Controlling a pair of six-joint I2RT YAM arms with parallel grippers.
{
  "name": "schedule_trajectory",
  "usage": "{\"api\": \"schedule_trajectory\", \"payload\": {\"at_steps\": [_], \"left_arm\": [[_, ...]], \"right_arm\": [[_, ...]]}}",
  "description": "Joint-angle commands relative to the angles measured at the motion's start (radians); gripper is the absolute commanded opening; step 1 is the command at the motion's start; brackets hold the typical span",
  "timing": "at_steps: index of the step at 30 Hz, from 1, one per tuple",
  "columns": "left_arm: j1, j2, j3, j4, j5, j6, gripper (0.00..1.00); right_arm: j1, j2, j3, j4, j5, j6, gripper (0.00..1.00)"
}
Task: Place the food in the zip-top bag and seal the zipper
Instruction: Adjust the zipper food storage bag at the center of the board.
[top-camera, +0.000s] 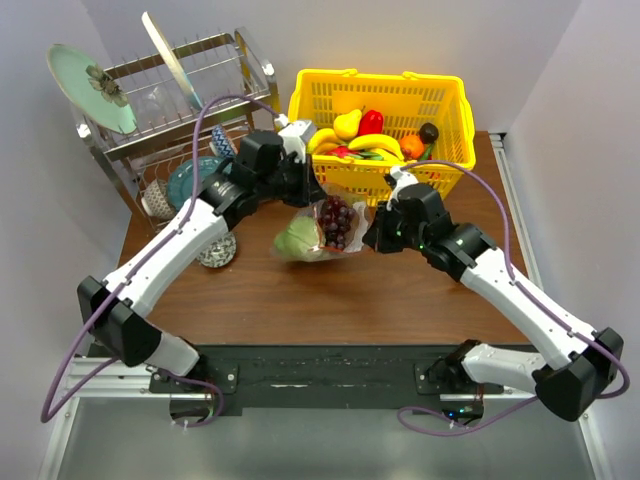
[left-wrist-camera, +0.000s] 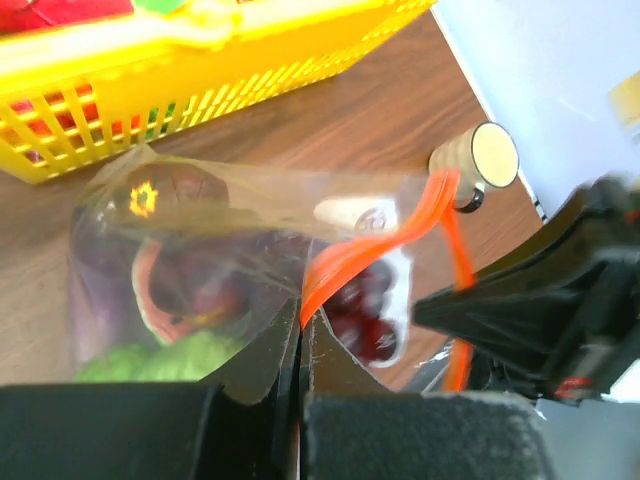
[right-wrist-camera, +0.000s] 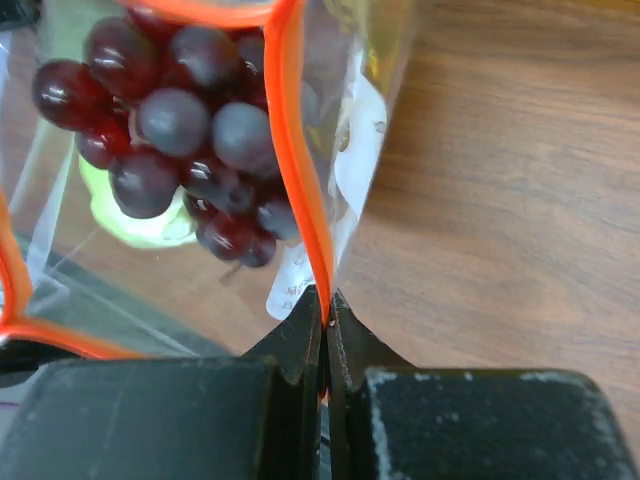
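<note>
The clear zip-top bag (top-camera: 322, 228) hangs between my two grippers above the table's middle. Inside it are a dark red grape bunch (top-camera: 336, 222) and a round green piece (top-camera: 296, 240); a reddish piece (left-wrist-camera: 160, 290) shows through the plastic in the left wrist view. My left gripper (left-wrist-camera: 300, 318) is shut on the orange zipper strip (left-wrist-camera: 345, 265) at the bag's left end. My right gripper (right-wrist-camera: 326, 296) is shut on the zipper (right-wrist-camera: 296, 170) at the right end, with the grapes (right-wrist-camera: 180, 130) just beyond it. The strip bows apart between the two grippers.
A yellow lattice basket (top-camera: 384, 103) with several toy fruits stands just behind the bag. A metal dish rack (top-camera: 175, 95) with plates stands at the back left, bowls (top-camera: 190, 180) under it. A patterned cup (top-camera: 218, 250) stands by my left arm.
</note>
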Motion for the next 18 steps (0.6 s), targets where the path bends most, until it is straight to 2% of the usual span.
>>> {"api": "schedule_trajectory", "payload": {"at_steps": [1,4,11,13,18], "left_arm": [[-0.057,-0.036,-0.176,0.114,-0.007,-0.011,0.0],[-0.065,-0.024,-0.213,0.127,-0.019,-0.023,0.0],[-0.06,-0.012,0.147,-0.12,-0.239,0.109,0.0],[-0.06,-0.006,0.154,-0.142,-0.225,0.109,0.0],[-0.059,-0.004,0.006,-0.062,-0.132,0.078,0.0]], "right_arm": [[-0.002,-0.038,0.217,0.002,0.011,-0.028,0.0],[0.0,-0.026,0.294,0.001,0.017,-0.031,0.0],[0.0,0.014,0.096,0.05,-0.017,-0.006,0.0],[0.0,0.007,0.122,0.053,-0.018,-0.002,0.0],[-0.002,0.005,0.223,0.015,0.011,-0.031,0.0]]}}
